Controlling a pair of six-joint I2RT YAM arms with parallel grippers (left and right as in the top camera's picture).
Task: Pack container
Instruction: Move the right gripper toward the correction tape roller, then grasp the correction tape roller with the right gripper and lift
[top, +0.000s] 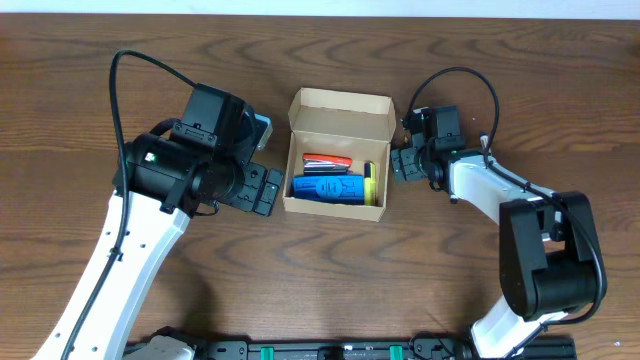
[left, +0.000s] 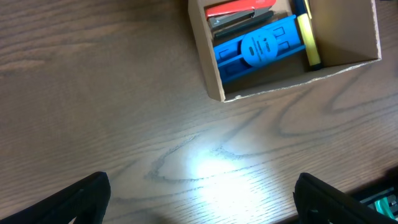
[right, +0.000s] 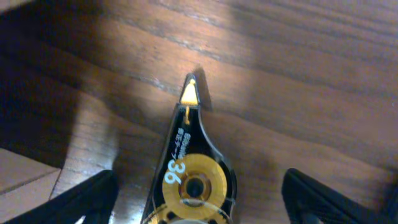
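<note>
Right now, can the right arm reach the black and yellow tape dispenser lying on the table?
Probably yes. The tape dispenser lies on the table inside the right gripper, whose jaws stand open, and nothing covers it.

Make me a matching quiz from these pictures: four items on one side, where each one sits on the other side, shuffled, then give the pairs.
Things: 1 blue item; 2 yellow marker; 3 red item; 4 black-and-yellow tape dispenser.
Places: A on the table, between the fingers of the right gripper; B against the container's right wall; C beyond the blue item, toward the lid; D along the container's near wall.
Pairs: 1-D; 2-B; 3-C; 4-A.
</note>
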